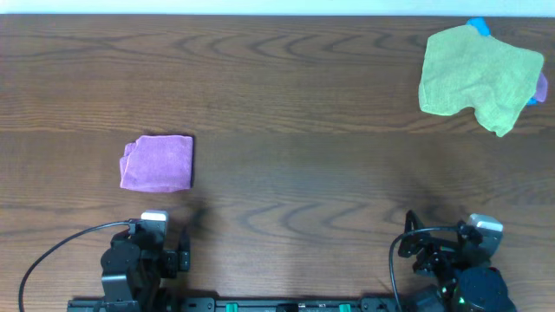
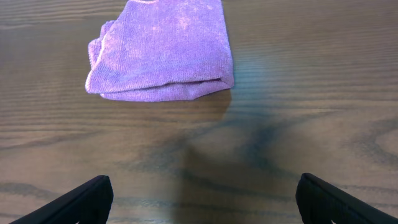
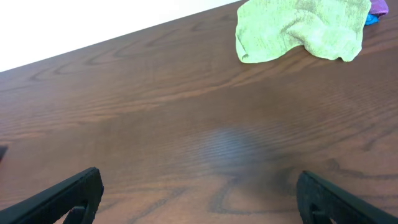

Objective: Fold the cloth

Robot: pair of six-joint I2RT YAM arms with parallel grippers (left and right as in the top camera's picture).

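Left gripper (image 2: 204,200) sits low at the table's (image 1: 303,104) near edge, jaws spread wide and empty. At its 12 o'clock, apart from it, the cloth (image 1: 158,162) lies flat: purple, soft-napped, folded into a layered rectangle, its left edge rumpled. Right gripper (image 3: 199,200) gapes wide too, holding nothing; a green cloth (image 1: 477,74) lies crumpled far off at its 1 o'clock.

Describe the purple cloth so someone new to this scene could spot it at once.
On the dark wooden table, look at the left half, just ahead of the left gripper. The cloth lies there alone: a small purple square, doubled over with layered edges showing. The other big piece of fabric, a larger light-green cloth, sits crumpled in the far right corner.
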